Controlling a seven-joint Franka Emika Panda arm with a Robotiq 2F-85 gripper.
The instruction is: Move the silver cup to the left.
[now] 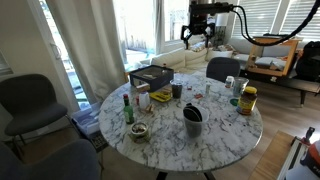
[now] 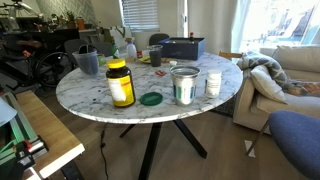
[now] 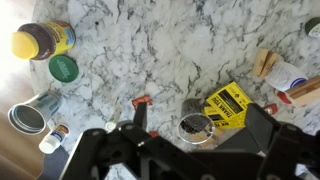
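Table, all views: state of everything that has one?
silver cup: upright, open top, not grasped.
yellow-lidded jar: upright, lid on.
green lid: lying flat, on no container.
dark grey cup: upright, utensils sticking out.
green bottle: upright.
end effector: raised high, jaws open, empty.
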